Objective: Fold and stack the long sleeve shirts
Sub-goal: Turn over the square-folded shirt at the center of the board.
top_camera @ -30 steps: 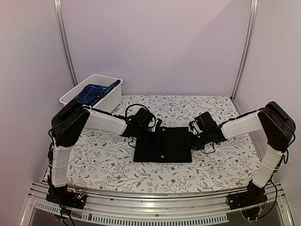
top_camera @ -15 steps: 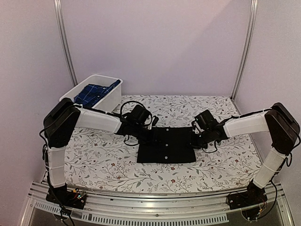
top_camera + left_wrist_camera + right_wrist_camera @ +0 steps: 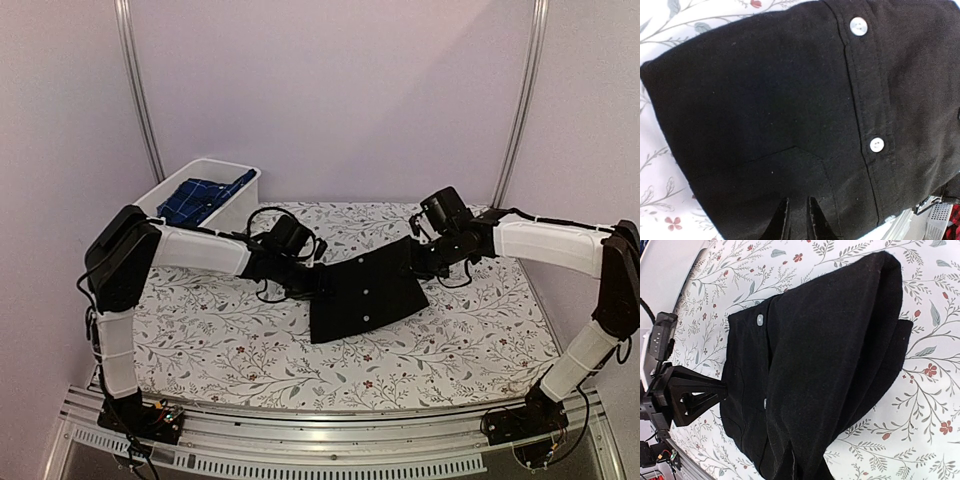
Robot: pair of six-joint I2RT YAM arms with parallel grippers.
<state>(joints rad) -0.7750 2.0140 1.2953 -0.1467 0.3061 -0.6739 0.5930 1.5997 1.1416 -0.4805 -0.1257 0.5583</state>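
Shirts: two are showing. A plain black folded button-front shirt (image 3: 368, 290) is hanging over the middle of the floral-print tabletop (image 3: 200, 330), and a dark blue plaid shirt (image 3: 203, 196) is lying crumpled in the white plastic tub (image 3: 250, 182) at 10 o'clock.
Left claw: the left gripper (image 3: 315, 283) is clenching the black shirt's 9 o'clock edge, its fingers (image 3: 784, 215) pinching cloth.
Right claw: the right gripper (image 3: 418, 262) is grasping the 2 o'clock corner and riding higher, so the bundle is tilting down toward 7 o'clock. I cannot tell whether the low edge is touching the table.
Reason for hold: gripping opposite ends is likely stopping the folds from falling open in carriage.
Buttons: three pale buttons (image 3: 858, 26) are showing along the placket.
Progress: the black shirt is looking folded, while the plaid one is waiting its turn.
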